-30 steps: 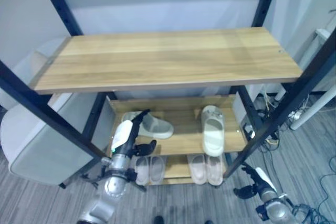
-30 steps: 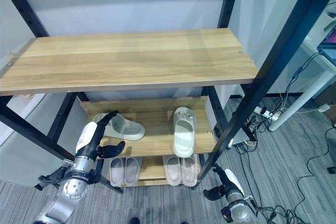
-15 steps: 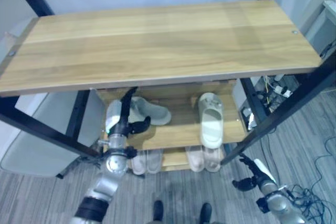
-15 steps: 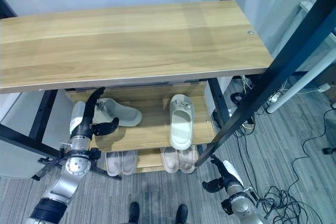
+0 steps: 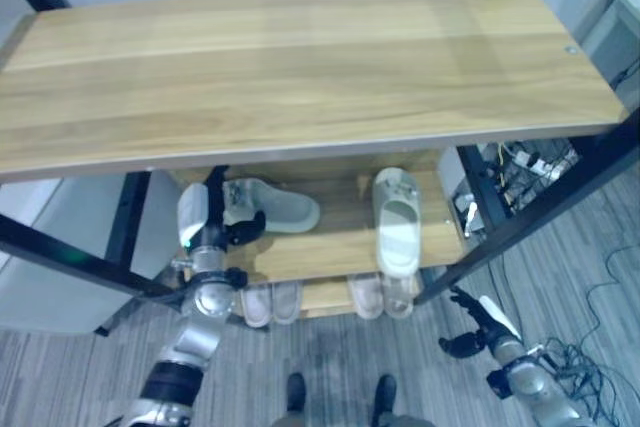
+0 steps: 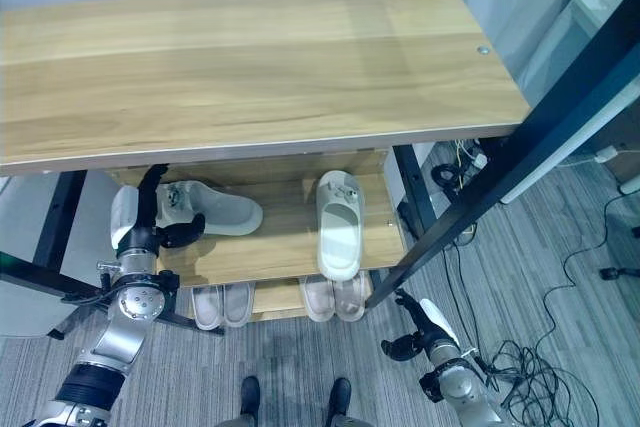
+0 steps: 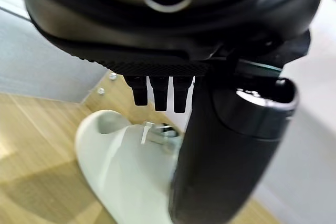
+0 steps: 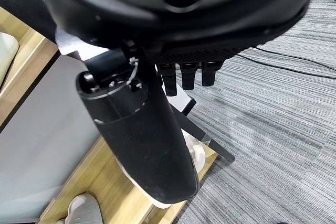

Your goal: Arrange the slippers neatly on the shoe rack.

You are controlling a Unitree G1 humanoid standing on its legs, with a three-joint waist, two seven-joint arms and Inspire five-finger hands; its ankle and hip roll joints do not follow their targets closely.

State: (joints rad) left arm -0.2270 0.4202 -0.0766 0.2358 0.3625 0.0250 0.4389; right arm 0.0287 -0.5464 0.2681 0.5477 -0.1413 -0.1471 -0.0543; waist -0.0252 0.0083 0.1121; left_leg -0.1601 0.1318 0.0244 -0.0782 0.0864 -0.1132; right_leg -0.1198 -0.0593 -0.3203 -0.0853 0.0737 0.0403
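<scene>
My left hand [image 6: 135, 230] reaches the sideways slipper [image 6: 212, 210] on the middle shelf [image 6: 280, 247], left of centre — fingers straight, gripping nothing — so next I must turn it parallel to the straight slipper [image 6: 337, 224]; my right hand [image 6: 418, 327] hangs loosely open, lower right.

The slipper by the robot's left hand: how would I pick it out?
Find the shoe rack and its middle shelf. Two pale slippers lie there; this slipper lies crosswise at the left end, next to the left hand, while the other slipper points front to back.
</scene>
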